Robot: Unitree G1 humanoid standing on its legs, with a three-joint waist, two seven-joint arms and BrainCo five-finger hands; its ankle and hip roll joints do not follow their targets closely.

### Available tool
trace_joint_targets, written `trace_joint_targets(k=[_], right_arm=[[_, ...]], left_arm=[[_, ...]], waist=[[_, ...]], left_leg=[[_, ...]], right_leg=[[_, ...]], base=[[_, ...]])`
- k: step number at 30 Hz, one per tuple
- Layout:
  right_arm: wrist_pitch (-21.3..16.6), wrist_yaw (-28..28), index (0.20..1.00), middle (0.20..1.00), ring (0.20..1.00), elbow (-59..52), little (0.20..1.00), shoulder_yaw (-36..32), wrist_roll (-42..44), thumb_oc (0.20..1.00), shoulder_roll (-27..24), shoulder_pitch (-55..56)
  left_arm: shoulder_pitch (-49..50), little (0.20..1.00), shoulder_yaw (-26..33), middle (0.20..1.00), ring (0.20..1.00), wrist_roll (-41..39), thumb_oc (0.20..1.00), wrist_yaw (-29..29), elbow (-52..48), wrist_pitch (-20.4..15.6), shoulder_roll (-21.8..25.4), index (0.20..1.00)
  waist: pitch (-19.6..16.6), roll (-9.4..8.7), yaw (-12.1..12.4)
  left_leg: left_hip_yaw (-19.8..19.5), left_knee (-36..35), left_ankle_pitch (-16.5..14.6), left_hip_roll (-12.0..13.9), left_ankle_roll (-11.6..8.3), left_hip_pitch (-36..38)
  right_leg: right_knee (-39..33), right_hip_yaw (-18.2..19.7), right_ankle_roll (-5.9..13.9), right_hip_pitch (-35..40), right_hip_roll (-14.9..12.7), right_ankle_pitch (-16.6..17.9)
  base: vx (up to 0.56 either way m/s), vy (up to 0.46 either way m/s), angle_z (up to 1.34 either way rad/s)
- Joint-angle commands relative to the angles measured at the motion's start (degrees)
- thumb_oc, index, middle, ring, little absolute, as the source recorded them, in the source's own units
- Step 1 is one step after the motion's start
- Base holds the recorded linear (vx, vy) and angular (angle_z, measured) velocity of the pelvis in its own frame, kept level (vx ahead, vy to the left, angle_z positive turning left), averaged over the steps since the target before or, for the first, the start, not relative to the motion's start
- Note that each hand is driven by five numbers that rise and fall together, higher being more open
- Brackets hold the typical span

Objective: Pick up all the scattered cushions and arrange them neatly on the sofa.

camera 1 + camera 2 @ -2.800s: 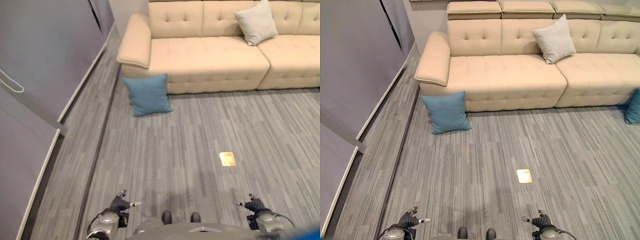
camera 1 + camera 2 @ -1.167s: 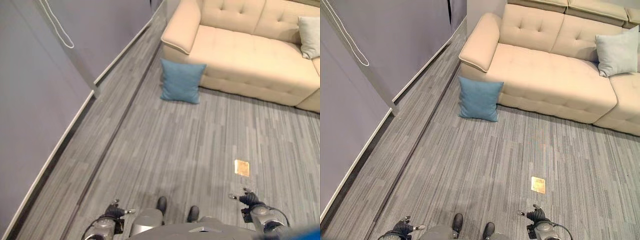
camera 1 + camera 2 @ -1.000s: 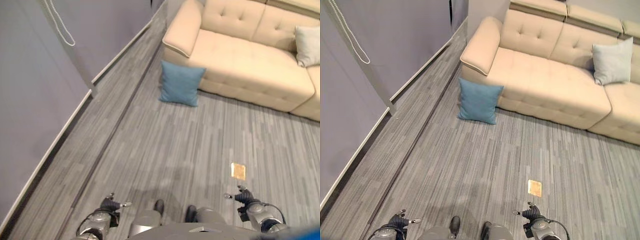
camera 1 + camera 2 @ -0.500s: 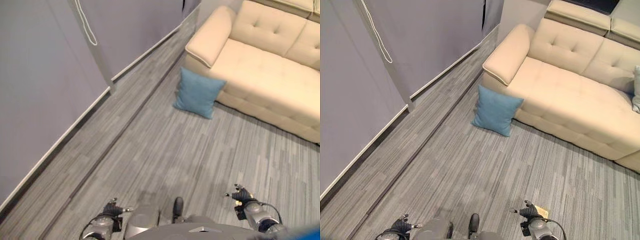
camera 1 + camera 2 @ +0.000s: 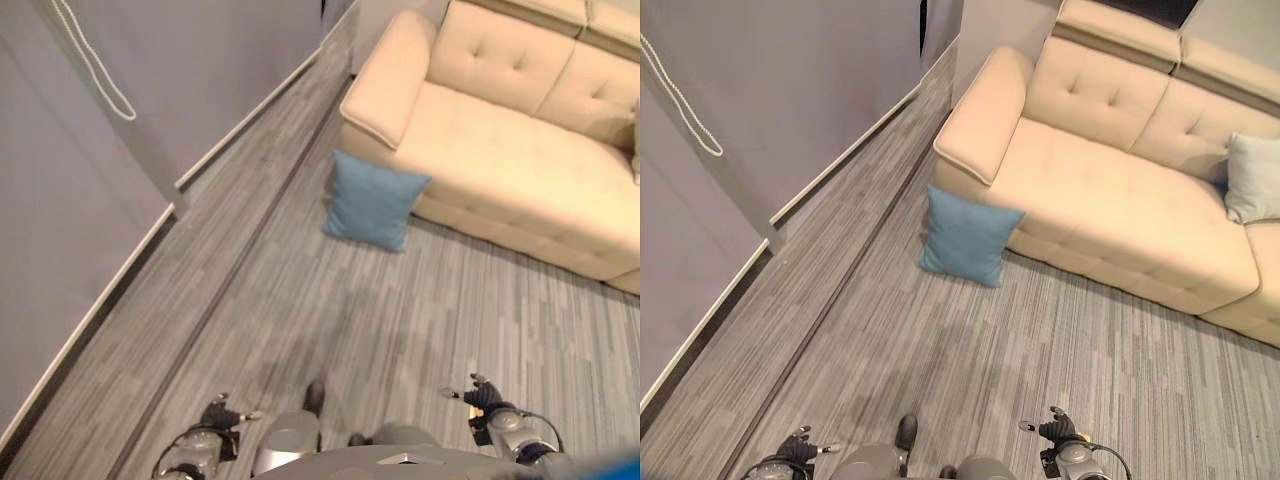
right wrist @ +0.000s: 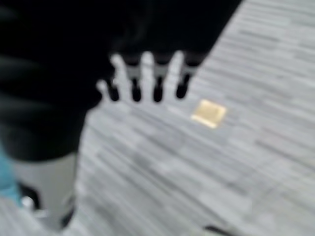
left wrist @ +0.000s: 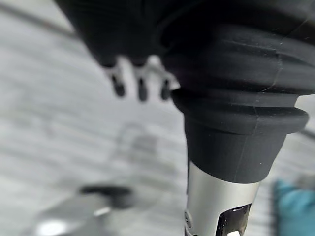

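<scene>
A blue cushion (image 5: 965, 237) stands on the grey floor, leaning against the front of the cream sofa (image 5: 1110, 200) near its left armrest. A pale grey cushion (image 5: 1252, 190) rests on the sofa seat against the backrest, far right. My left hand (image 5: 795, 447) and right hand (image 5: 1055, 430) hang low at the near edge, well short of the blue cushion, both open and holding nothing. In the wrist views the left hand's fingers (image 7: 140, 86) and the right hand's fingers (image 6: 147, 78) are straight over bare floor. The blue cushion (image 7: 295, 209) also shows as a blur in the left wrist view.
A grey wall (image 5: 790, 90) with a white skirting runs along the left, with a dark floor track (image 5: 840, 310) beside it. A small brass floor plate (image 6: 208, 113) lies under the right hand. Open plank floor stretches between me and the sofa.
The whole picture has shifted as the camera moved: the sofa and blue cushion sit more centrally and the pale grey cushion is back in view. Both hands stay low and open.
</scene>
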Motion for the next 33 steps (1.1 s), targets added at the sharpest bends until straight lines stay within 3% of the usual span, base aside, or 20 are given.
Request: trace_joint_targets(k=[1,4,5,8,9,10,12,13,14,16,17,18,19,21,24,29,30,33], right_arm=[[-0.62,-0.62,1.0,1.0,1.0,-1.1,1.0,-1.02,-0.43,1.0,-1.38,-1.14],[-0.44,-0.65,1.0,1.0,1.0,-1.19,1.0,-0.34,-1.35,1.0,-1.81,-1.87],[-0.05,-0.88,1.0,1.0,1.0,-1.25,1.0,0.02,-1.83,1.0,-2.23,-2.42],[0.05,-0.8,1.0,1.0,1.0,-1.16,1.0,0.14,-2.34,1.0,-2.73,-2.41],[0.1,-0.77,1.0,1.0,1.0,-1.05,1.0,0.18,-2.33,1.0,-2.61,-2.12],[-0.13,-0.46,1.0,1.0,1.0,-0.68,1.0,-0.01,-1.92,1.0,-2.31,-0.82],[-0.75,-0.45,1.0,1.0,1.0,-0.6,1.0,-0.04,-1.04,1.0,-2.19,-0.5],[-0.75,-0.45,1.0,1.0,1.0,-0.6,1.0,-0.04,-1.04,1.0,-2.15,-0.52],[-0.86,-0.79,1.0,1.0,1.0,-0.77,1.0,0.01,0.07,1.0,-2.28,-1.18],[-0.79,-1.01,1.0,1.0,1.0,-0.48,1.0,0.03,0.81,1.0,-2.4,-1.36],[-0.78,-1.06,1.0,1.0,1.0,-0.43,1.0,-0.03,1.24,1.0,-2.44,-1.37],[-0.94,-1.14,1.0,1.0,1.0,-0.35,1.0,-0.14,1.5,1.0,-2.6,-1.3],[-0.94,-1.14,1.0,1.0,1.0,-0.35,1.0,-0.15,1.5,1.0,-2.58,-1.32],[-0.97,-1.21,1.0,1.0,1.0,0.16,1.0,-0.16,1.15,1.0,-2.77,-1.42],[-0.9,-1.56,1.0,1.0,1.0,0.52,1.0,-0.25,0.71,1.0,-3.03,-1.64],[-0.82,-0.79,1.0,1.0,1.0,0.31,1.0,-0.49,0.04,1.0,-2.22,-0.94],[-0.53,-0.48,1.0,1.0,1.0,0.04,1.0,0.07,-1.24,1.0,-1.86,-1.56],[-0.22,-0.47,1.0,1.0,1.0,0.16,1.0,0.55,-2.3,1.0,-1.86,-2.43]], left_arm=[[0.76,1.0,0.67,1.0,1.0,1.54,1.0,0.84,1.15,-0.62,0.41,1.0],[0.44,1.0,0.56,1.0,1.0,1.55,1.0,0.49,1.16,-0.62,0.33,1.0],[0.09,1.0,0.47,1.0,1.0,1.52,1.0,0.45,1.46,-0.89,0.27,1.0],[-0.79,1.0,0.01,1.0,1.0,2.32,1.0,0.86,1.69,-1.41,0.23,1.0],[-0.61,1.0,0.07,1.0,1.0,2.36,1.0,0.96,1.67,-1.47,0.1,1.0],[-0.06,1.0,0.18,1.0,1.0,2.02,1.0,0.74,1.7,-1.52,-0.37,1.0],[-0.03,1.0,-0.21,1.0,1.0,1.53,1.0,0.23,1.02,-1.6,-0.66,1.0],[-0.04,1.0,-0.2,1.0,1.0,1.53,1.0,0.23,1.02,-1.6,-0.63,1.0],[-0.98,1.0,-0.86,1.0,1.0,0.91,1.0,0.19,-0.13,-1.3,-0.64,1.0],[-1.22,1.0,-1.22,1.0,1.0,1.06,1.0,0.33,-0.11,-1.1,-0.28,1.0],[-1.4,1.0,-1.23,1.0,1.0,0.82,1.0,0.28,-0.09,-1.12,-0.24,1.0],[-1.15,1.0,-1.14,1.0,1.0,0.43,1.0,0.28,0.21,-1.24,-0.43,1.0],[-1.16,1.0,-1.14,1.0,1.0,0.43,1.0,0.28,0.22,-1.24,-0.41,1.0],[-1.08,1.0,-0.97,1.0,1.0,0.51,1.0,0.26,0.74,-1.09,-0.6,1.0],[-0.96,1.0,-0.93,1.0,1.0,0.41,1.0,0.44,1.41,-1.26,-0.39,1.0],[0.72,1.0,0.03,1.0,1.0,1.3,1.0,-0.23,2.73,-0.73,-0.14,1.0],[0.91,1.0,-0.27,1.0,1.0,2.48,1.0,-0.23,2.52,-0.62,0.2,1.0],[0.5,1.0,-0.81,1.0,1.0,2.69,1.0,-0.51,1.86,-0.47,0.62,1.0]], waist=[[0.46,0.85,1.3],[0.73,0.87,1.23],[1.27,0.46,0.85],[1.37,0.12,-0.54],[1.16,-0.06,-0.6],[-0.33,-0.11,-1.27],[-0.14,-0.6,-1.0],[-0.32,-0.78,-1.17],[1.7,-1.69,-0.13],[2.67,-2.57,0.7],[2.86,-2.72,1.17],[2.91,-2.46,2.24],[2.81,-2.63,2.13],[2.22,-2.38,2.54],[2.07,-0.95,3.62],[0.11,-0.91,3.76],[-0.37,-0.62,4.01],[0.05,0.34,4.06]], left_leg=[[-5.85,4.28,-6.45,0.86,-1.43,-0.56],[-5.35,2.94,-8.24,0.94,-1.7,2.38],[-6.1,3.11,-9.23,0.27,-2.0,3.59],[-8.02,3.7,-11.28,-0.08,-2.53,5.31],[-8.08,3.87,-11.9,0.08,-2.76,5.97],[-8.92,5.38,-12.57,1.53,-4.22,7.35],[-7.66,19.43,-7.11,3.13,-7.98,2.3],[-7.79,19.35,-6.88,2.94,-7.96,2.02],[-5.61,31.76,-2.22,3.89,-8.44,-5.12],[-3.68,37.15,-2.93,4.34,-7.51,-9.5],[-3.14,36.71,-4.26,3.99,-6.93,-11.26],[-3.42,31.19,-6.68,2.85,-6.37,-12.81],[-3.46,30.9,-6.4,2.68,-6.36,-12.86],[-4.8,22.62,-7.47,1.7,-6.34,-12.98],[-6.84,11.31,-0.84,1.14,-7.78,-15.03],[-8.53,10.03,-1.83,0.07,-6.65,-11.63],[-8.0,9.93,-3.43,-0.26,-4.99,-8.83],[-7.16,10.0,-5.51,-0.25,-2.75,-6.29]], right_leg=[[-10.38,-4.04,0.69,2.93,-0.05,10.31],[-21.41,-8.28,-0.76,1.72,-1.68,8.77],[-28.78,-8.04,-0.25,-0.07,-2.05,10.91],[-32.97,-3.38,0.69,-0.98,-0.79,12.66],[-33.23,-3.21,0.24,-0.45,-0.78,12.94],[-32.56,-2.68,-1.34,0.78,0.63,12.37],[-34.26,-3.28,-3.41,5.11,1.42,11.38],[-34.28,-3.38,-3.37,4.87,1.21,11.45],[-34.97,-3.36,-5.62,7.26,1.56,10.47],[-35.57,-3.34,-6.79,8.99,1.62,9.33],[-35.74,-3.32,-6.84,9.67,1.65,8.86],[-36.37,-2.66,-6.39,11.59,2.09,7.78],[-36.38,-2.74,-6.37,11.44,1.91,7.81],[-36.76,-2.6,-5.69,12.22,2.18,6.69],[-37.03,-1.46,-5.67,15.24,3.91,4.51],[-32.13,0.24,-4.33,15.26,3.15,3.52],[-25.79,0.29,-2.28,13.17,1.59,4.53],[-16.11,-1.48,0.14,8.52,-0.83,8.02]], base=[[0.19,0.041,-0.12],[0.26,-0.02,-0.09],[0.36,-0.05,-0.43],[0.32,-0.055,-0.16],[0.48,-0.152,0.3],[0.57,-0.212,0.81],[0.39,-0.198,0.87],[0.11,-0.174,0.62],[0.09,-0.163,0.39],[0.13,-0.16,0.02],[0.26,-0.038,0.08],[0.22,0.009,0.12],[0.26,0.048,0.05],[0.21,0.087,-0.1],[0.27,0.166,-0.05],[0.22,0.238,-0.48],[0.25,0.366,-0.66],[0.17,0.244,-1.0]])
